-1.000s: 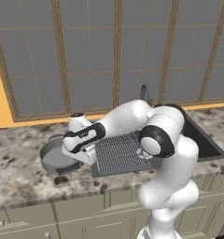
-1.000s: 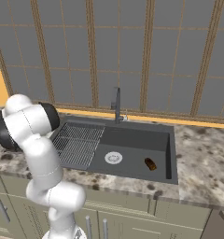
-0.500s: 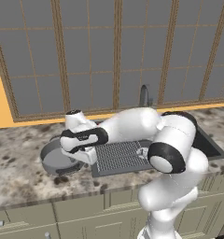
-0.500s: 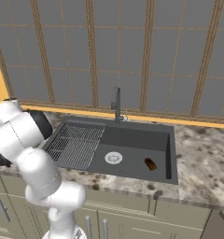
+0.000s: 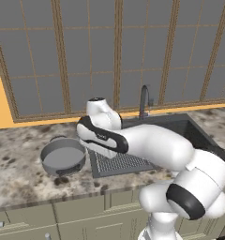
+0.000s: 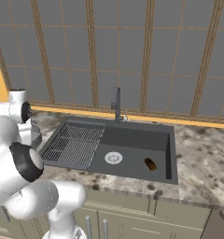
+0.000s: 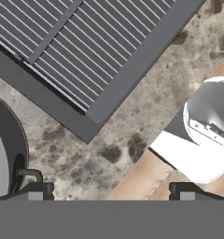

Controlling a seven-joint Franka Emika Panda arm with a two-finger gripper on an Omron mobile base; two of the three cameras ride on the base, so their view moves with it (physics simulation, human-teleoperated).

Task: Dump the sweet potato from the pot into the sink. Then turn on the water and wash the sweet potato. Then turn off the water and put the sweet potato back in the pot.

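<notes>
Kitchen: sink, granite counter.

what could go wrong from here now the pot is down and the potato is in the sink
1. The open gripper hangs right beside the pot, one fingertip at its loop handle; a careless swing away may snag and drag it.
2. The faucet stands at the sink's back rim, while the sweet potato lies toward the front right; the stream may miss it.

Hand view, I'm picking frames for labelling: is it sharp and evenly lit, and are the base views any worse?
Hand view: crisp, but unevenly lit, my white base at the right blown out; the rack ribs stay distinct, the pot rim is cut off at the edge. Left base view: sharp, soft shadow under the pot. Right base view: sharp; the sweet potato is small but clear.
</notes>
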